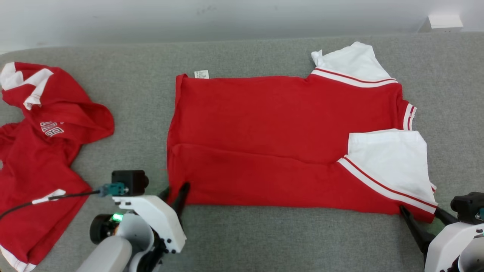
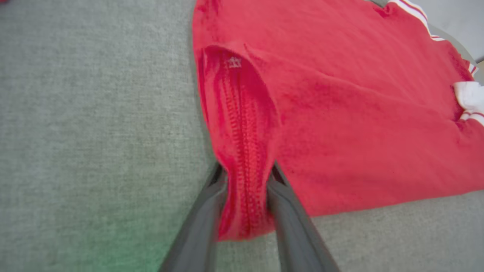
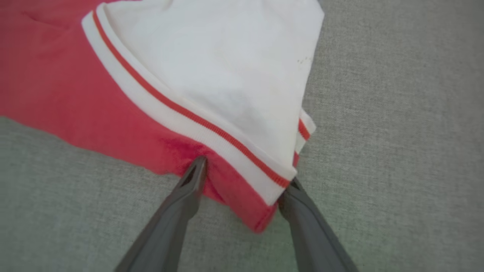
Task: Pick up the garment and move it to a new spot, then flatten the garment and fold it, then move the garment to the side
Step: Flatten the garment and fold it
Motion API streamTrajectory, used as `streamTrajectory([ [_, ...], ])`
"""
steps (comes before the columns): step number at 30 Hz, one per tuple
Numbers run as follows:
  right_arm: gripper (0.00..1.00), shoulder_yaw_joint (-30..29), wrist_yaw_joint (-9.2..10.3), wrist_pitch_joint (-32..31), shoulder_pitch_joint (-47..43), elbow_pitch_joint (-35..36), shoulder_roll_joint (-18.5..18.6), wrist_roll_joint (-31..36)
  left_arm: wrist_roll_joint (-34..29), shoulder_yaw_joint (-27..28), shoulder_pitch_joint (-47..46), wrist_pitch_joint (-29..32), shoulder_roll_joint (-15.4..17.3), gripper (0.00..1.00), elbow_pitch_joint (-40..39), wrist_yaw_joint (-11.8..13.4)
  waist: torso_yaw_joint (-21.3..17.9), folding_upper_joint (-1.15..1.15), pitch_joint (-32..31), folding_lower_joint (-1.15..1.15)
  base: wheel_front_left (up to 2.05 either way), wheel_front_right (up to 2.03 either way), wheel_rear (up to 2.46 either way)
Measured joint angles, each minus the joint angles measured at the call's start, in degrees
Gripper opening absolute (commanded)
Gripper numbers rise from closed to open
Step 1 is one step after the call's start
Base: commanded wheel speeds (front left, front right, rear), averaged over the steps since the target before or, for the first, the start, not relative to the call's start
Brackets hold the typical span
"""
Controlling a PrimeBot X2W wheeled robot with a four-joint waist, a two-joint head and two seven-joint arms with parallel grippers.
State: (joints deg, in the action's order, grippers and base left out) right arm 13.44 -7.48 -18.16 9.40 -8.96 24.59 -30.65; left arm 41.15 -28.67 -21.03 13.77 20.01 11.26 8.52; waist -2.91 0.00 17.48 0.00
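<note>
**Head view: red garment (image 1: 264, 124) spread mid-bench, a gripper at each near corner**

The garment is red with white sleeves. It lies on the grey cloth-covered bench (image 1: 124, 75), with its long side running from 9 to 3 o'clock. It fills the centre of the picture and reaches out toward 3 o'clock. A crease runs along its length a little nearer than the middle. One white sleeve (image 1: 389, 162) lies folded over the red cloth at 4 o'clock, and the other pokes out past the far edge at 1 o'clock. A small white label (image 1: 201, 74) shows on the far edge at about 11 o'clock.

The left gripper (image 1: 176, 189) is at 7 o'clock, on the garment's near hem corner. In the left wrist view its jaws pinch that corner. A ridge of stitched hem is bunched up between the two dark fingers (image 2: 206, 223) and touches both.

The right gripper (image 1: 419, 210) is at 4 o'clock, at the other near corner, where the red cloth meets the striped white band. In the right wrist view its jaws are spread wide. One fingertip is on the red edge and the other is at the tip of the band. The corner lies flat on the bench between them.

At 9 o'clock, well apart from the garment, a crumpled red top (image 1: 38, 162) with white trim and white lettering lies on the bench. A dark cable (image 1: 22, 207) crosses over it toward the left wrist.
</note>
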Motion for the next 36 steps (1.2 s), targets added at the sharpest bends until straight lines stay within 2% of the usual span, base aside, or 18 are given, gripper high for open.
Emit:
streamTrajectory([
  [1,0.00,0.6,0.00,-0.1,0.2,-0.4,0.3,-0.5,0.0,-0.3,0.0,0.5,0.1,0.00,0.3,-0.3,0.0,0.00,-0.3,0.00,0.00,0.00,0.00],
  [4,0.00,2.6,-0.01,-0.4,0.6,-1.1,1.9,-2.6,0.7,-1.1,0.5,1.7,-0.4,0.00,0.3,-1.0,0.2,0.00,-1.3,0.00,0.00,0.00,0.00],
  [6,0.00,3.6,-0.07,-0.8,0.5,-0.9,4.4,-5.0,2.2,-0.9,1.4,2.4,-0.4,0.00,-0.4,-1.5,0.5,0.00,-2.3,0.00,0.00,0.00,0.00],
  [13,0.00,2.5,-0.09,-4.7,-2.4,3.1,17.4,-13.3,8.7,-0.9,8.4,7.5,1.2,0.00,-9.9,-3.3,1.6,0.00,-5.8,0.00,0.00,0.00,0.00],
  [16,0.00,1.8,-0.10,-7.4,-5.5,5.4,22.2,-16.6,10.9,-0.9,13.0,9.3,2.4,0.00,-14.9,-2.7,1.9,0.00,-6.8,0.00,0.00,0.00,0.00],
  [18,0.00,1.6,-0.10,-9.2,-8.3,6.8,24.2,-18.9,11.4,-1.4,16.0,10.0,3.1,0.00,-17.4,-2.2,2.2,0.00,-7.1,0.00,0.00,0.00,0.00],
  [21,0.01,1.2,-0.10,-9.6,-12.3,8.0,24.7,-20.4,12.6,-1.6,20.0,9.9,3.3,0.00,-18.4,-1.2,2.5,0.00,-7.0,0.00,0.00,0.00,0.00],
  [22,0.24,1.1,-0.10,-9.5,-13.3,8.1,24.6,-20.6,12.6,-1.8,20.8,9.5,3.3,0.20,-18.3,-0.9,2.6,0.00,-6.9,0.00,0.00,0.00,0.00],
  [23,0.85,1.1,-0.10,-9.3,-14.3,8.0,24.2,-20.8,12.6,-1.8,21.3,8.9,3.2,0.40,-18.1,-0.8,2.7,0.00,-6.9,0.00,0.00,0.00,0.00],
  [24,1.00,1.1,-0.10,-8.8,-15.0,7.9,23.7,-20.7,12.4,-1.9,21.6,8.7,3.1,0.68,-17.6,-0.7,2.8,0.00,-6.8,0.00,0.00,0.00,0.00],
  [25,1.00,1.1,-0.09,-8.6,-15.7,7.5,23.1,-20.5,11.9,-2.3,21.7,8.3,3.1,1.00,-17.3,-0.7,2.9,0.00,-6.8,0.00,0.00,0.00,0.00],
  [28,1.00,-0.1,-0.09,-8.0,-16.3,7.1,21.7,-19.7,11.8,-2.6,21.8,7.7,2.8,1.00,-17.2,-0.6,3.2,0.00,-6.4,0.00,0.00,0.00,0.00],
  [31,1.00,-3.4,-0.09,-7.4,-15.7,8.1,21.9,-18.9,10.9,-1.3,21.4,7.0,3.7,1.00,-19.2,-0.5,3.4,0.00,-5.9,0.00,0.00,0.00,0.00],
  [36,1.00,-9.4,-0.09,-6.3,-8.3,12.6,22.5,-15.8,9.8,3.0,15.8,5.2,4.2,1.00,-23.0,1.5,4.1,0.00,-3.8,0.00,0.00,0.00,0.00],
])
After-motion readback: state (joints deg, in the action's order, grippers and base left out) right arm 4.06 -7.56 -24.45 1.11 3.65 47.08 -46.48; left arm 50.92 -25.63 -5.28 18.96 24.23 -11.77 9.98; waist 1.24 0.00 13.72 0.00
